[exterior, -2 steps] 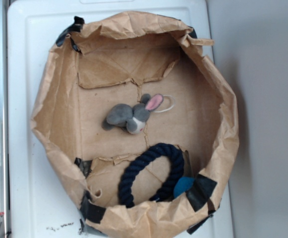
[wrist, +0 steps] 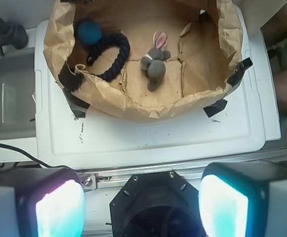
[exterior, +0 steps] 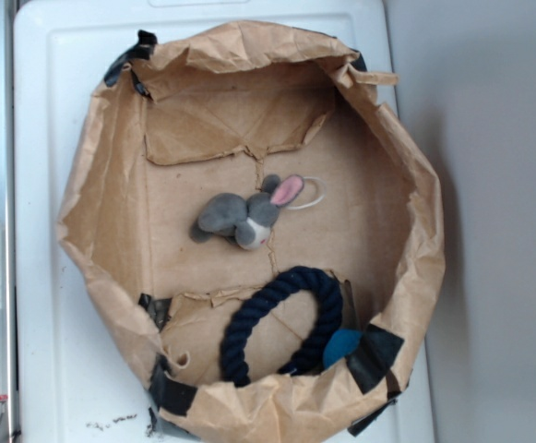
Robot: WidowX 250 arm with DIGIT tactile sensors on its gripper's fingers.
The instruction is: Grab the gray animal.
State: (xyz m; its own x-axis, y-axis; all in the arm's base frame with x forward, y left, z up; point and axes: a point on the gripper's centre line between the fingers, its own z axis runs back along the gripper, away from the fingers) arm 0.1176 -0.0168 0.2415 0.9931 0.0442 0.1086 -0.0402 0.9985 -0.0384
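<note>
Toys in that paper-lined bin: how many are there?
3. The gray animal lies mid-floor; the navy rope ring leans at the near wall; a blue ball sits beside it. Folds may hide more.

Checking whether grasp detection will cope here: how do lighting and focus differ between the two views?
Exterior view: soft, even light, slightly hazy; the small gray plush animal with a pink ear reads clearly on the brown paper basin, beside the dark navy rope ring. Wrist view: the tool has fingers that glow bright cyan-pink, blurred and overexposed up close; the animal stays sharp but small.
</note>
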